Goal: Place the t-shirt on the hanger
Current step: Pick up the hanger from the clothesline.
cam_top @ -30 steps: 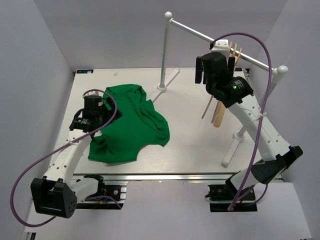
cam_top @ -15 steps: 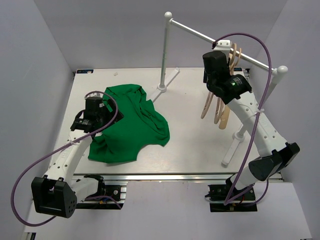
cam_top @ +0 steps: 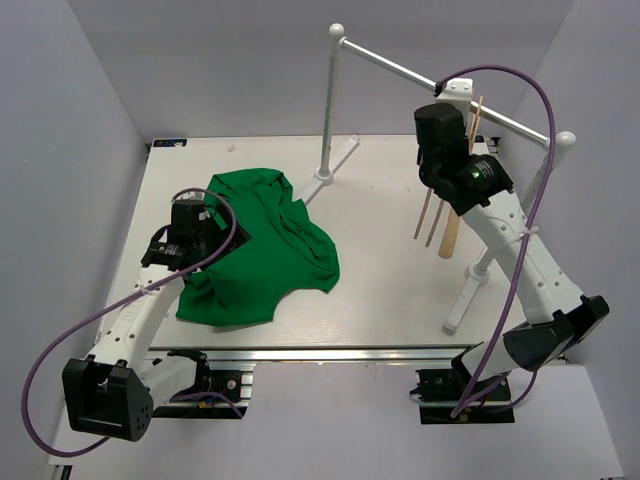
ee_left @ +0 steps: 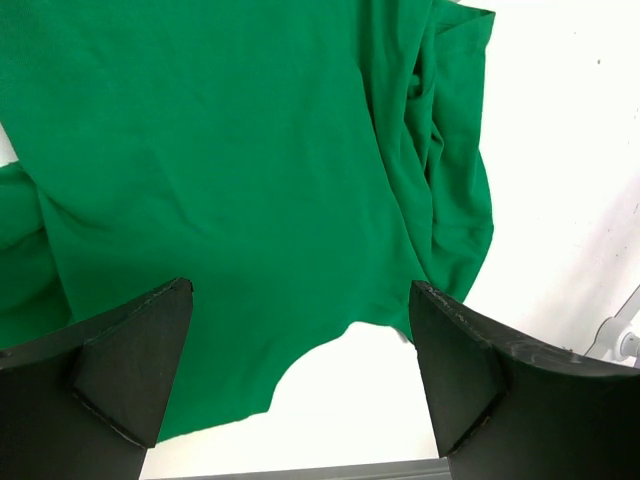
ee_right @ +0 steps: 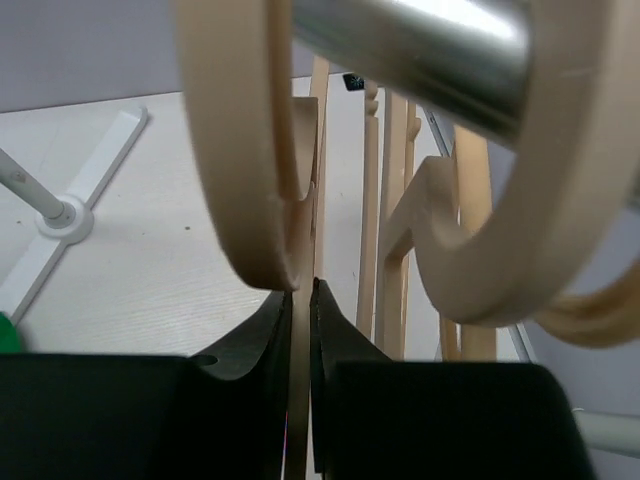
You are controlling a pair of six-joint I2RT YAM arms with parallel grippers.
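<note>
Right wrist view: the right gripper (ee_right: 301, 300) is pressed almost together, pinching a thin part of a pale tan wooden hanger (ee_right: 304, 180) beneath the shiny metal rail (ee_right: 420, 35). The left gripper (ee_left: 300, 300) hangs spread wide over the crumpled bright green fabric t-shirt (ee_left: 220, 150) on the white table (ee_left: 560, 120).

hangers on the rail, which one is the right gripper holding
The hanger whose hook is leftmost in the right wrist view: its neck sits pinched in the right gripper. The other two hangers hang free beside it.
</note>
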